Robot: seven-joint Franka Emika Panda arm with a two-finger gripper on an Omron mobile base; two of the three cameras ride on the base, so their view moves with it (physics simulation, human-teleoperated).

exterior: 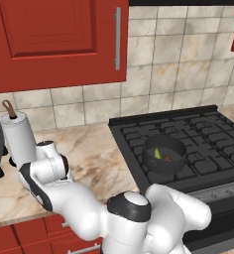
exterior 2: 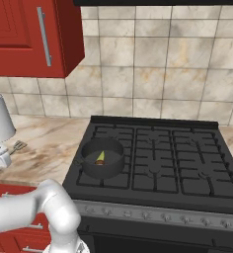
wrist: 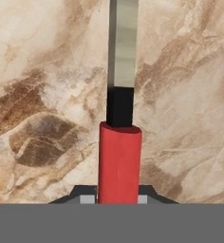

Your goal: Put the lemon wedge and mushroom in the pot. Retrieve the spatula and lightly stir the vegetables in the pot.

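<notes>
We went over everything here and honestly can't read a single word, number or logo anywhere. No labels or signs we could make out at all.

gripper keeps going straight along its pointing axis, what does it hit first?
Likely the spatula: its red handle sits between the jaws, apparently already gripped. Straight beyond it lies the marble counter; how far is unclear.

The spatula [wrist: 119, 156] runs straight up the middle of the hand view, its red handle at the bottom, then a short black collar, then a flat grey metal shank reaching the top edge. The pincer [wrist: 118, 198] sits at the handle's lower end, one dark tip showing on each side of it, close against it. Behind lies the beige, brown-veined marble surface [wrist: 42, 95].
</notes>
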